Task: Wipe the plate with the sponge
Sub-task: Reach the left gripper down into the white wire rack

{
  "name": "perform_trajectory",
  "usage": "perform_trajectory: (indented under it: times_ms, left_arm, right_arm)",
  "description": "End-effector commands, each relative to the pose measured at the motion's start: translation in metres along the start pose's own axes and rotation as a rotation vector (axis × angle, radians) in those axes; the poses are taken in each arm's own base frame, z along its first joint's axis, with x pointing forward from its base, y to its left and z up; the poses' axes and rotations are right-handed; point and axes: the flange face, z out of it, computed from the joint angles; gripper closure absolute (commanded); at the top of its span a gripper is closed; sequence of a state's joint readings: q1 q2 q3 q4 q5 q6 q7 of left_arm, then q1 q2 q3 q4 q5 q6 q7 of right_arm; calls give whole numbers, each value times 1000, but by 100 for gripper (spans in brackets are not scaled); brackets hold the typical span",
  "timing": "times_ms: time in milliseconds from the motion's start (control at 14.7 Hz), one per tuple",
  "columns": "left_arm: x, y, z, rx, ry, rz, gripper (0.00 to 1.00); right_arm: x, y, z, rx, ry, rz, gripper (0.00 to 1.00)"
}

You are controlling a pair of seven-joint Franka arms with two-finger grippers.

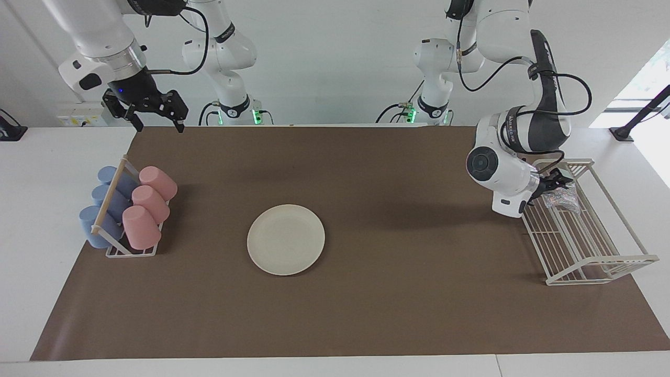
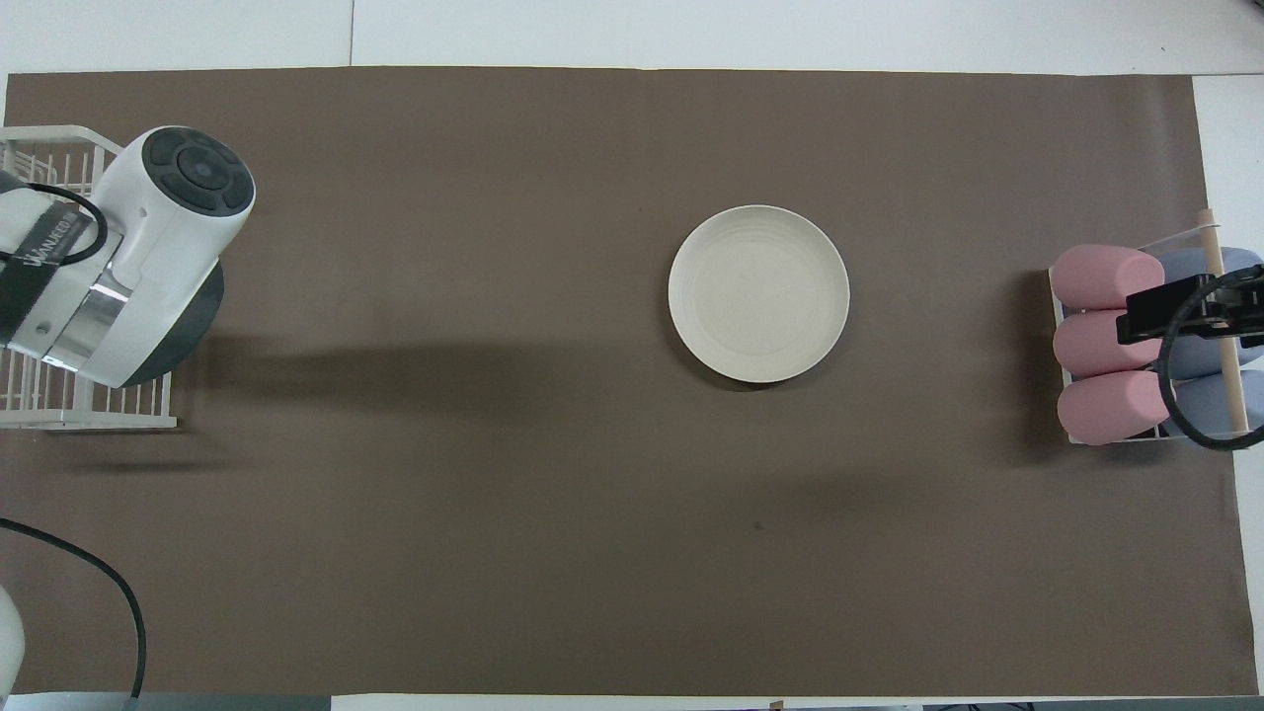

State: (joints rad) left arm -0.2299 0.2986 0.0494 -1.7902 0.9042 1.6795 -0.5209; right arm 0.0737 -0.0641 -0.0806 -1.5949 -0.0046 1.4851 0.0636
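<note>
Brown mat (image 1: 366,314): left gripper (image 1: 559,184) in wire rack (image 1: 591,246) at sponge (image 1: 562,198), fingers' state unclear; plate (image 1: 286,239) mid-mat, well apart from rack; right gripper (image 1: 154,111) waits w/ fingers apart.

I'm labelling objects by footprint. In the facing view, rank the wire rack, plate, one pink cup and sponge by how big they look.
1. wire rack
2. plate
3. pink cup
4. sponge, partly hidden by the left gripper in the rack.

Cup rack (image 1: 128,251); wire basket (image 1: 586,246); brown mat (image 1: 392,314)
</note>
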Motion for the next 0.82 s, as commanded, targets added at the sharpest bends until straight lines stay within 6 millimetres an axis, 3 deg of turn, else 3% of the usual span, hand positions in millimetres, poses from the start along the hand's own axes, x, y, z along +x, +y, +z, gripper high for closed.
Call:
perform_trajectory:
  times_ms: [0, 68, 272, 612, 749]
  left_arm:
    - [3, -9, -2, 4, 32, -17, 14]
    - [3, -9, -2, 3, 31, -18, 28]
    - [4, -10, -3, 3, 32, -18, 100]
    - [7, -16, -6, 1, 37, -25, 100]
    - [12, -28, -13, -6, 45, -39, 100]
  right_arm:
    - [-2, -6, -3, 18, 18, 32, 0]
    - [-2, -6, -3, 18, 16, 63, 0]
    - [-3, -6, -2, 19, 15, 141, 0]
    - [-5, -8, -2, 19, 12, 201, 0]
    - [-5, -13, -1, 20, 10, 232, 0]
